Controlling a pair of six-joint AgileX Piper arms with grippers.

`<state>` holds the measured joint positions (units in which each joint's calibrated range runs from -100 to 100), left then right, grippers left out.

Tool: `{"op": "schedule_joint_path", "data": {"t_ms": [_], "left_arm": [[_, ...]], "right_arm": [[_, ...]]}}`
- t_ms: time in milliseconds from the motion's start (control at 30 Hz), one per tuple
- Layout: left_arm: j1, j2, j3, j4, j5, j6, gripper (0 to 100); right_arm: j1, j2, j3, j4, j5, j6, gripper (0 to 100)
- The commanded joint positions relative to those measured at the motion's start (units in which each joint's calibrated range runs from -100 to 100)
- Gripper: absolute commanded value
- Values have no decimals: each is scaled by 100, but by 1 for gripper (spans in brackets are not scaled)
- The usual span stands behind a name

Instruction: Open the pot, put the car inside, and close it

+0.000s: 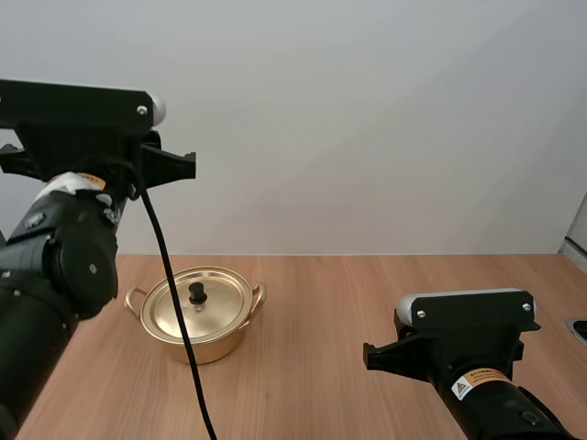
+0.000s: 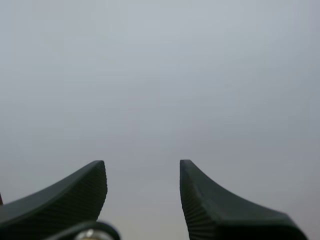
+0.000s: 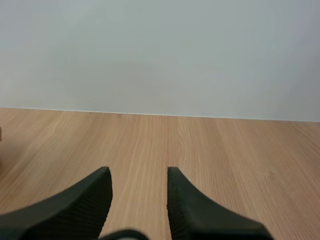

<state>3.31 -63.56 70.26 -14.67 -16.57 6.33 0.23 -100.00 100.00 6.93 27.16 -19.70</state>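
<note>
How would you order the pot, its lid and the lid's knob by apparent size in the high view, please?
1. pot, the widest overall.
2. lid, only slightly smaller, since it covers nearly the whole top of the pot.
3. knob, by far the smallest.

Light is bright, even and diffuse. The pale wall (image 1: 367, 110) reads as flat grey-white. The golden pot (image 1: 225, 341) throws a faint, soft-edged shadow that hugs its base on the wooden table (image 1: 348, 302) — light falls from above — and its lid (image 1: 225, 302) carries a mild, broad sheen. Over the table, the right gripper (image 3: 137, 172) looks matt black, the ribs of its fingers (image 3: 95, 195) faintly lit.
</note>
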Motion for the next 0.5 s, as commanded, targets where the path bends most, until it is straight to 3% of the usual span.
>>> {"op": "schedule_joint_path", "data": {"t_ms": [0,333,467], "left_arm": [[1,-329,800,-6,-1678,5,74],[-25,-1662,2353,282,-1599,-9,74],[-25,-2319,2410,308,-629,-28,70]], "right_arm": [[-3,0,0,5,8,-5,60],[-3,0,0,5,8,-5,60],[-3,0,0,5,8,-5,60]]}}
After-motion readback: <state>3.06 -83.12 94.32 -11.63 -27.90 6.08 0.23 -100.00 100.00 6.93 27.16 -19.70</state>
